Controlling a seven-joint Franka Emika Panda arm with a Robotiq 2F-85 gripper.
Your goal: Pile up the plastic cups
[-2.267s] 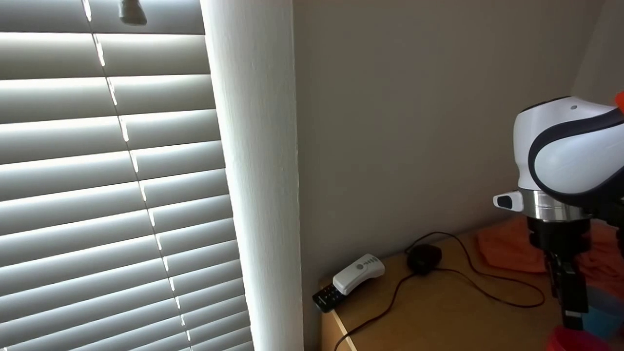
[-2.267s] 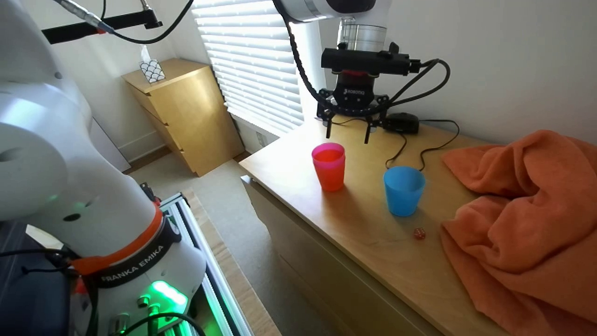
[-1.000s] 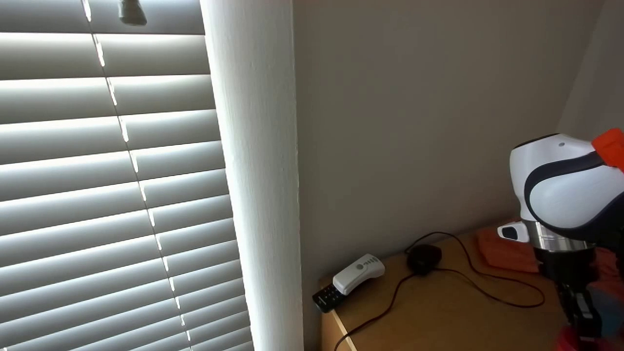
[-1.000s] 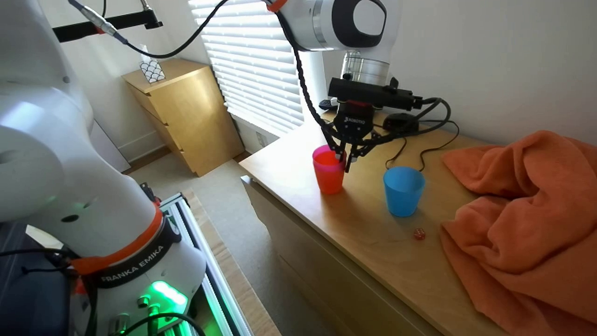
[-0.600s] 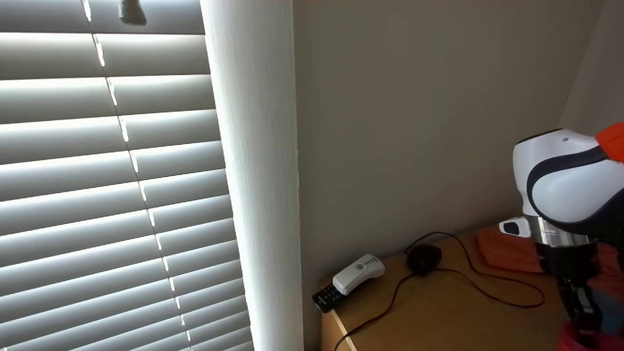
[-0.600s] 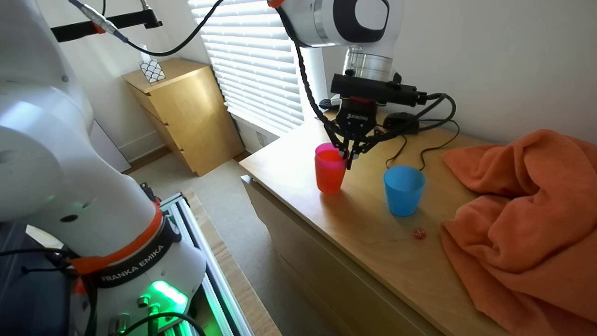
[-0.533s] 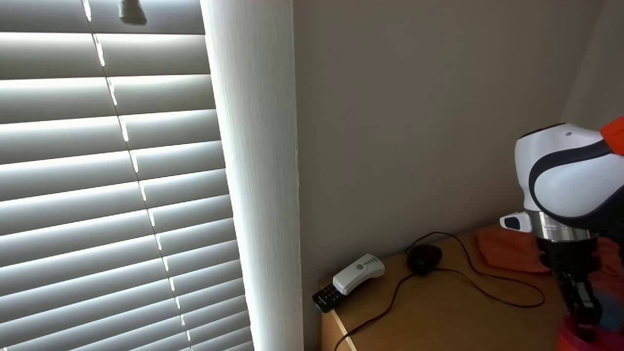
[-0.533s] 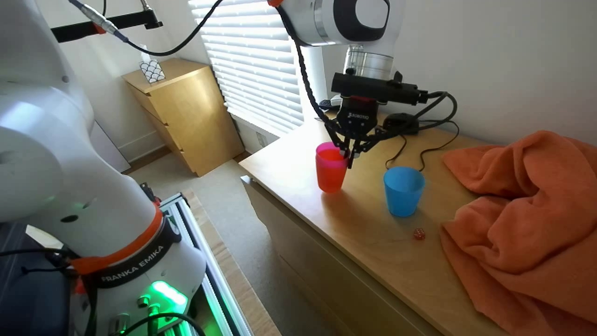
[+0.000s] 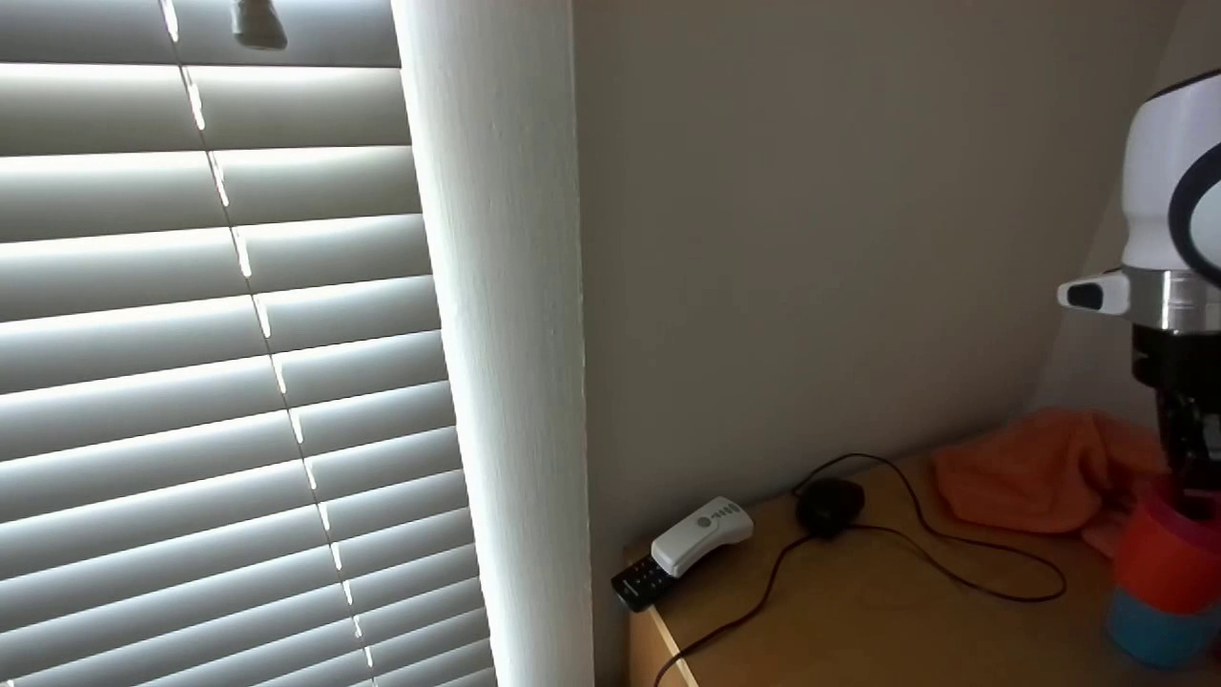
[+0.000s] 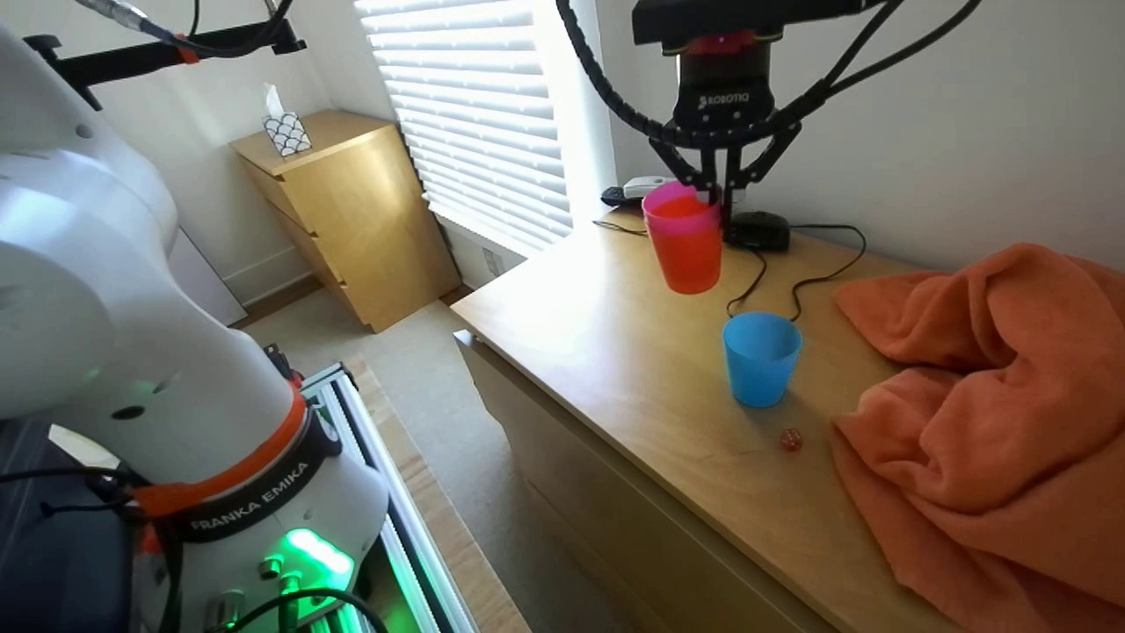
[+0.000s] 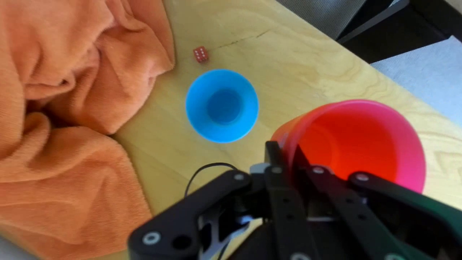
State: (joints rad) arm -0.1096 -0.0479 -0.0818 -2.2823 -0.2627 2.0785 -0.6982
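My gripper [image 10: 721, 215] is shut on the near wall of a pink-rimmed red cup [image 10: 687, 251], one finger inside and one outside. It looks like a pink cup nested in an orange-red one. It hangs in the air over the tabletop, slightly tilted. A blue cup [image 10: 761, 360] stands upright on the wood, mouth up and nothing inside it. In the wrist view the blue cup [image 11: 222, 106] lies up and left of the held red cup [image 11: 357, 144], apart from it. In an exterior view the red cup [image 9: 1169, 558] covers part of the blue cup [image 9: 1156, 630].
A red die [image 10: 791, 440] lies close to the blue cup. An orange towel [image 10: 993, 422] is bunched beside it. A black box with a cable [image 10: 758, 230] and two remotes [image 9: 701, 534] sit toward the wall. The dresser's front edge [image 10: 615, 448] borders a drop.
My gripper, open above the red cup at first, has shut on its rim. Over the last half second it has lifted the cup and carried it toward the blue cup, which has not moved.
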